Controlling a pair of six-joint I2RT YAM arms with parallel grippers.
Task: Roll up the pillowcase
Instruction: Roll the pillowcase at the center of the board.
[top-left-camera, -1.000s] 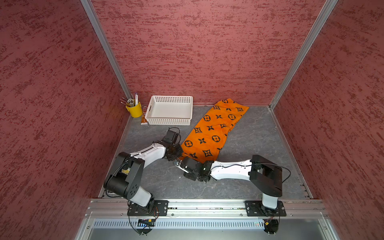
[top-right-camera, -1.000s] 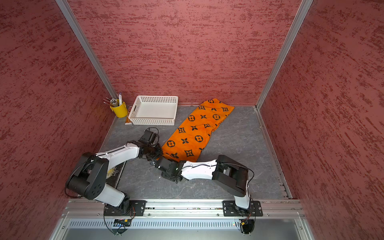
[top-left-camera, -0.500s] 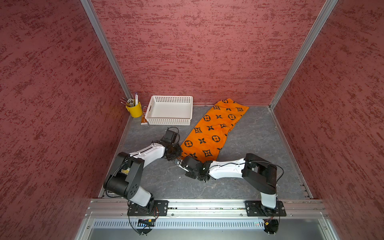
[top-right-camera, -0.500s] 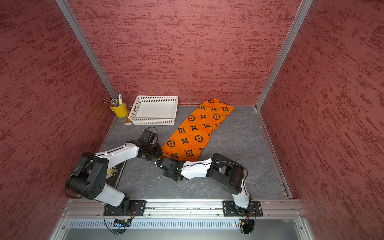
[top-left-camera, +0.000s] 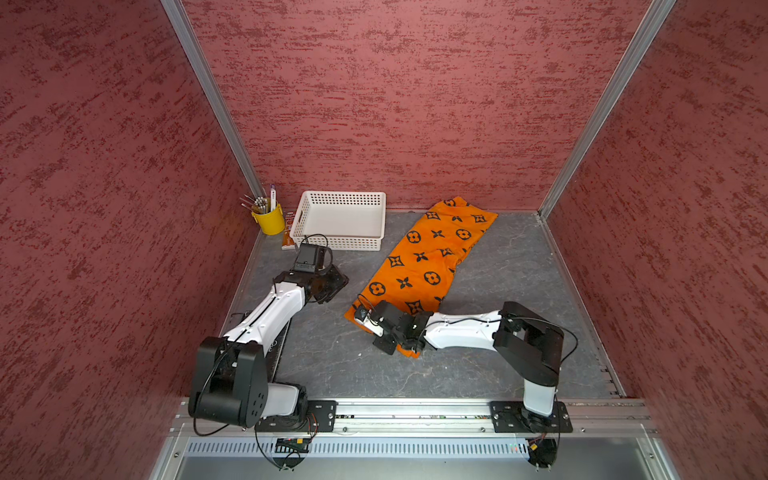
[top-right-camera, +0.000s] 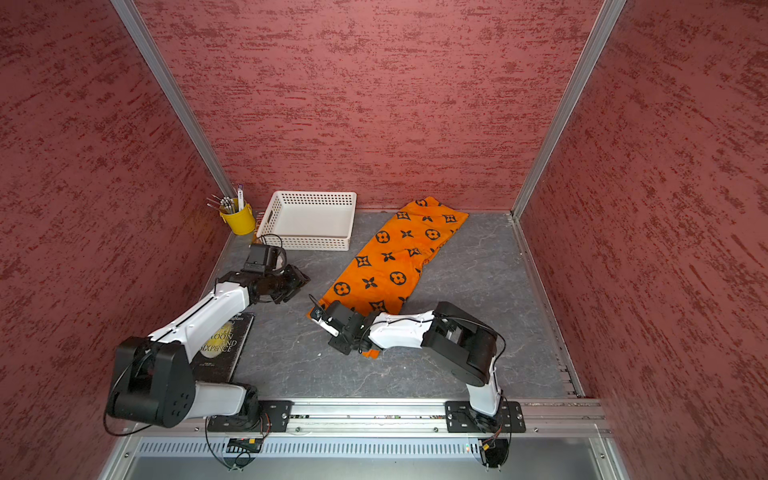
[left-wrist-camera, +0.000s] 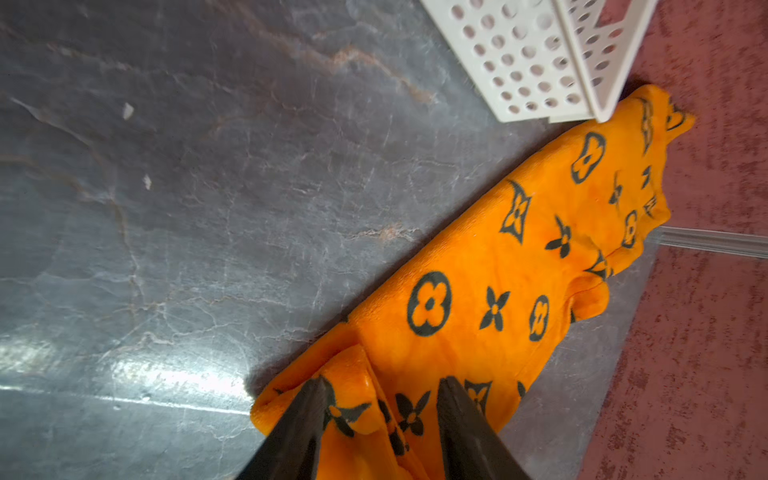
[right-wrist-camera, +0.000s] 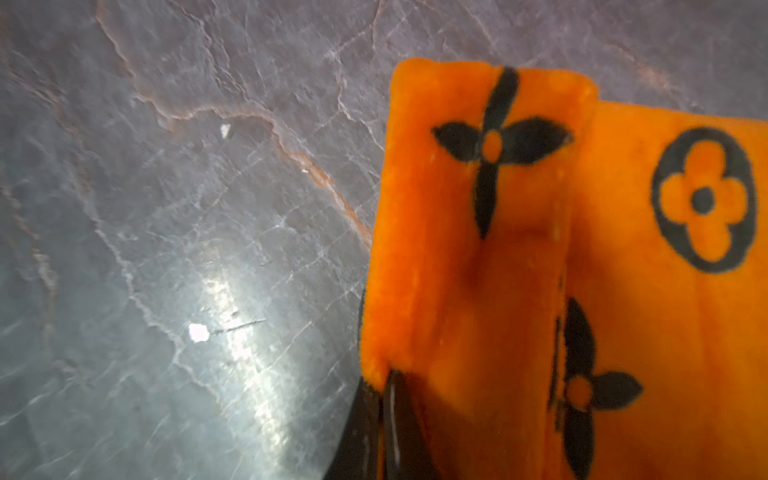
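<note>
while the long orange pillowcase (top-left-camera: 428, 266) is lying flat on the grey surface (top-left-camera: 511, 282), its far end is touching the back wall (top-left-camera: 415, 124) and its near end is sitting at the right tool (top-left-camera: 360, 316). the right tool is pinching shut on the near edge of the pillowcase, where the cloth is folding over itself. the left tool (top-left-camera: 334, 283) is pointing at the pillowcase from the left, apart from it, with its two fingers (left-wrist-camera: 305, 419) standing open and gripping nothing. the white basket (top-left-camera: 332, 243) is sitting by the back wall, near the pillowcase. a yellow cup (top-left-camera: 269, 220) of pens (top-left-camera: 259, 202) is standing in the corner beside the basket. a dark book (top-right-camera: 224, 345) is lying under the left arm (top-right-camera: 208, 311).
</note>
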